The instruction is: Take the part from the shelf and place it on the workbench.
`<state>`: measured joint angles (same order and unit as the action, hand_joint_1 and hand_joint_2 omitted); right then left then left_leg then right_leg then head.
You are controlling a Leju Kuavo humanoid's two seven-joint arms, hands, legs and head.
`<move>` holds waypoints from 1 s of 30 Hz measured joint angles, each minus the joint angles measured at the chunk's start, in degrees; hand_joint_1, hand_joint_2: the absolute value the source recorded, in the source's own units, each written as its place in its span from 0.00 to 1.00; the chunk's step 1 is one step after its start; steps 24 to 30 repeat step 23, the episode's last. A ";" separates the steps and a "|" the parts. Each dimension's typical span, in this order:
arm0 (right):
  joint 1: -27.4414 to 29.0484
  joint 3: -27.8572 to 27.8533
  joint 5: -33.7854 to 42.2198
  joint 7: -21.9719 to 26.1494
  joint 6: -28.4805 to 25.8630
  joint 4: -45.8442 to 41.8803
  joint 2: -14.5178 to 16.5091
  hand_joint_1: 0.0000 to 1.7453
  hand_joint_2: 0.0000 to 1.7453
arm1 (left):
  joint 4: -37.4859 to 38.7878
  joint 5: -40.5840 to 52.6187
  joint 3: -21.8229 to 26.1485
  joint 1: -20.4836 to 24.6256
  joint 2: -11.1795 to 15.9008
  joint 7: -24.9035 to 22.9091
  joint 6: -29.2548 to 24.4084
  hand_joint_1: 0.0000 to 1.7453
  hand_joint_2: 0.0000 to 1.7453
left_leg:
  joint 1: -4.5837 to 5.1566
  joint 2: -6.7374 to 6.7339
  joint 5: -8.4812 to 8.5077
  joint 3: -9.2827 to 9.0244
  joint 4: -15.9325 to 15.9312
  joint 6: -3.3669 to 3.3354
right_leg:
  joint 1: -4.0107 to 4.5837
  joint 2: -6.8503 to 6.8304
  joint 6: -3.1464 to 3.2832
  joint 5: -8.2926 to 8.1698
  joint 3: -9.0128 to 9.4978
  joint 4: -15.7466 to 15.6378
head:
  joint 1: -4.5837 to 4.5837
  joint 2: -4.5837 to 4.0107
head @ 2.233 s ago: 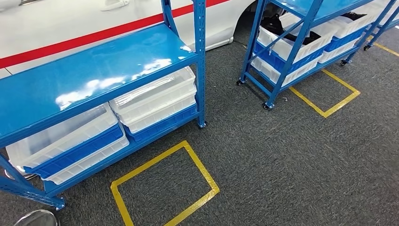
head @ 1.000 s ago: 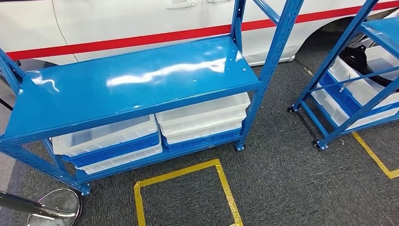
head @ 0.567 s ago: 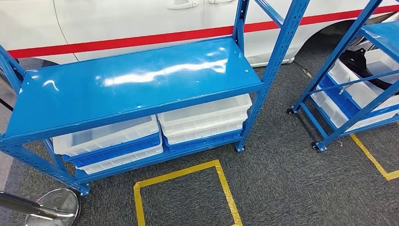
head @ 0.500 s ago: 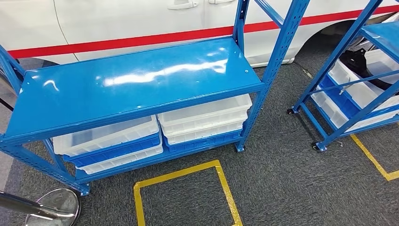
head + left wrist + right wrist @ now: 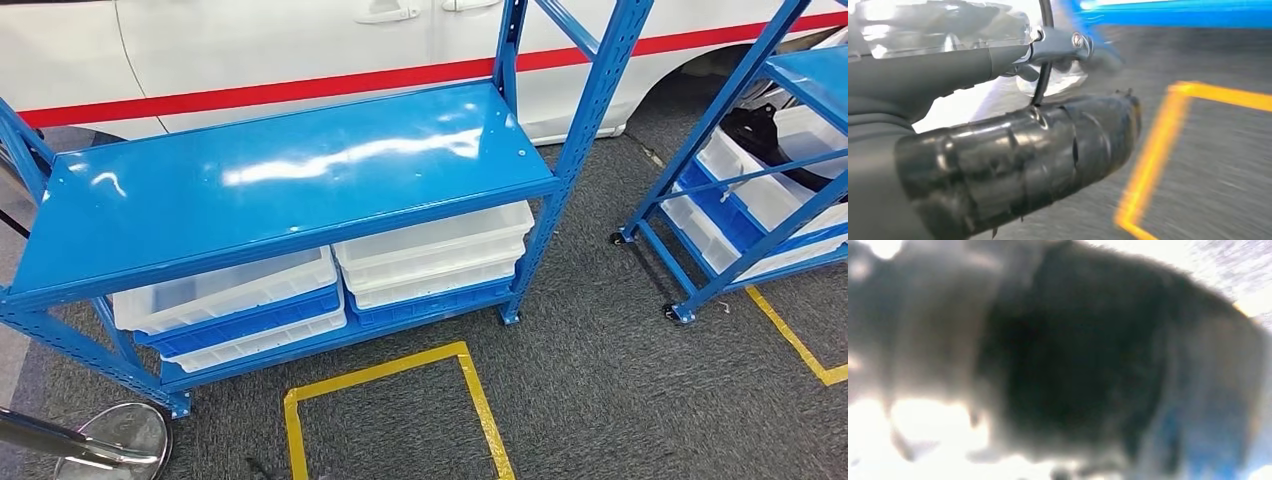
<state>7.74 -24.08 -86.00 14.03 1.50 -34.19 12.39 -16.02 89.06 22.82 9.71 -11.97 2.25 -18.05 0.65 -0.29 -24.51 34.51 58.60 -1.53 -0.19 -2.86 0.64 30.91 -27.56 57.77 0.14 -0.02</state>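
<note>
A blue shelf (image 5: pixel 280 185) is standing with its top board bare, white trays (image 5: pixel 432 250) below. The black part (image 5: pixel 757 128) is lying in a tray of the second shelf (image 5: pixel 735 160) at right. A yellow tape square (image 5: pixel 395 400) is marking open carpet. The left hand (image 5: pixel 1013 160) is hanging above the floor; its fingers I cannot tell. The right hand (image 5: pixel 1073 370) is blurred, fingers unclear

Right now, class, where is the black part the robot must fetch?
In the head view the black part lies at the far right, in a white bin on the right-hand blue shelf, beside the white car.
</note>
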 joint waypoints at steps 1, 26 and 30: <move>0.30 0.70 -0.01 0.15 -0.18 -0.51 0.21 0.00 0.00 | 0.00 -0.23 -1.45 -0.12 -0.41 0.27 -0.01 0.00 0.00 | 0.00 -0.01 0.00 -0.02 0.01 0.00 | -0.01 0.02 -0.01 -0.01 0.01 0.00 | -0.01 0.00; 4.36 1.83 0.13 22.80 -12.74 -10.60 6.32 0.00 0.00 | -1.70 -21.55 -6.50 1.93 -0.01 13.32 -6.36 0.00 0.67 | -0.11 0.04 -0.01 -0.09 -0.06 0.01 | 0.03 -0.07 -0.10 0.11 0.07 0.05 | -0.01 0.00; 4.36 1.83 0.13 22.80 -12.74 -10.60 6.32 0.00 0.00 | -1.70 -21.55 -6.50 1.93 -0.01 13.32 -6.36 0.00 0.67 | -0.11 0.04 -0.01 -0.09 -0.06 0.01 | 0.03 -0.07 -0.10 0.11 0.07 0.05 | -0.01 0.00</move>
